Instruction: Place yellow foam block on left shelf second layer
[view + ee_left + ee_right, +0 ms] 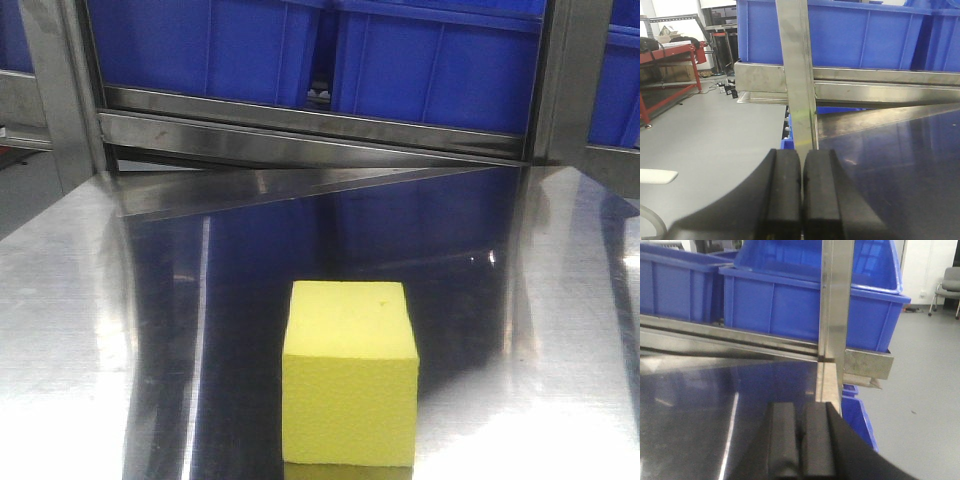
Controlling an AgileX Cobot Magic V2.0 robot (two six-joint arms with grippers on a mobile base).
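Note:
The yellow foam block point(350, 375) stands on the shiny steel tabletop point(150, 300), near the front edge, a little right of centre in the front view. No gripper shows in that view. In the left wrist view my left gripper point(802, 157) is shut with nothing between its black pads, at the table's left edge in front of a steel shelf post point(799, 75). In the right wrist view my right gripper point(802, 410) is shut and empty, at the table's right edge before another post point(836, 305). The block is out of both wrist views.
Blue plastic bins point(400, 50) sit on the steel shelf rail point(300, 125) behind the table. Shelf posts stand at both back corners. A red metal frame point(670, 60) is on the floor at far left; a grey chair point(947, 290) at far right.

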